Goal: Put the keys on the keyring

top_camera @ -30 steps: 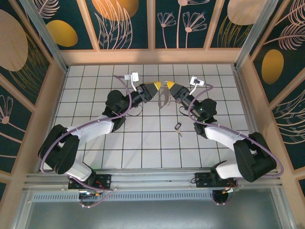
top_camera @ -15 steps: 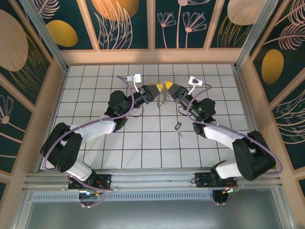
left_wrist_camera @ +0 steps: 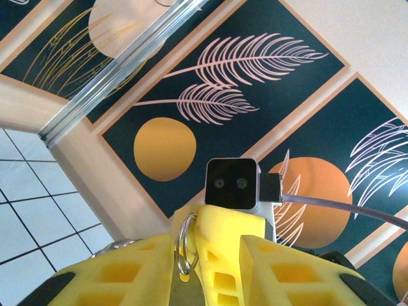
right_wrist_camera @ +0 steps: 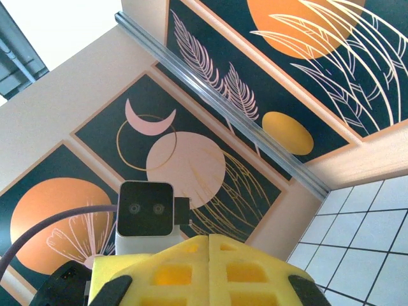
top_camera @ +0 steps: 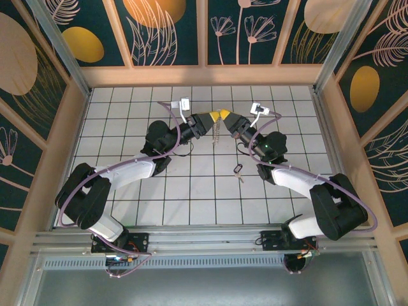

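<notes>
Where my two claws meet above the far tiles: one keyring [top_camera: 217,132], hanging there; left claw [top_camera: 209,118] slightly parted around it, right claw [right_wrist_camera: 207,245] pressed closed. One key [top_camera: 238,169] on surface [top_camera: 115,115], well apart.

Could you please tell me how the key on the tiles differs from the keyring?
The key lies on the tiles, apart from both arms; the keyring hangs above them where the left gripper and right gripper meet. The key has a black head; the keyring is pale silvery. The key looks far smaller than the keyring. Both show silvery metal.
</notes>
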You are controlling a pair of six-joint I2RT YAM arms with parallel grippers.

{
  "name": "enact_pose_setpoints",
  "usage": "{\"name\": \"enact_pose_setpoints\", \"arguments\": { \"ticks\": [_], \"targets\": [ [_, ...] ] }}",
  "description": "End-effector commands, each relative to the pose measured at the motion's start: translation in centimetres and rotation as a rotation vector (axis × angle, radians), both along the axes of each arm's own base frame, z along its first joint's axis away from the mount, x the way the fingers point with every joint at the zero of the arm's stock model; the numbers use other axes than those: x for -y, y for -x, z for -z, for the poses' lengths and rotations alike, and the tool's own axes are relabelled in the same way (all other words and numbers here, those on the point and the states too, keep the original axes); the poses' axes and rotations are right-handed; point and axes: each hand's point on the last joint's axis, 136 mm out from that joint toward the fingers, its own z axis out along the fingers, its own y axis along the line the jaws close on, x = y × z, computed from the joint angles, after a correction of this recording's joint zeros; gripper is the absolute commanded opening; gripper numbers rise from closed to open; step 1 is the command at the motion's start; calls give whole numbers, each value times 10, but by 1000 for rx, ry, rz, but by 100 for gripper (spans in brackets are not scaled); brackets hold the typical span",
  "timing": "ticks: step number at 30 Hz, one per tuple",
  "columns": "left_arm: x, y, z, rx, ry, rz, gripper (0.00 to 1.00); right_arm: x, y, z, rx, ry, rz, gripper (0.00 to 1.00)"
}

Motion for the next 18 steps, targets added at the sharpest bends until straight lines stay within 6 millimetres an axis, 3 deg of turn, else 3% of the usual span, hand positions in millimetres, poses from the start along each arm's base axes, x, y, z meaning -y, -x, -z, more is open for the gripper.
{"name": "enact_pose_setpoints", "arguments": {
  "ticks": [1,7,15,16,18],
  "targets": [
    [2,2,-20,60,40,4,31,0,9,-26,77,-49,-17,0],
    [2,1,-19,61,37,6,21,0,9,-24,74,-46,-16,0],
    [4,3,-17,70,21,11,0,-5,9,-25,80,-17,-35,0],
    [4,2,-18,73,14,7,0,-5,9,-25,80,-8,-37,3],
    [4,2,-18,86,-9,3,0,-2,10,-25,84,18,-28,28]
  ]
}}
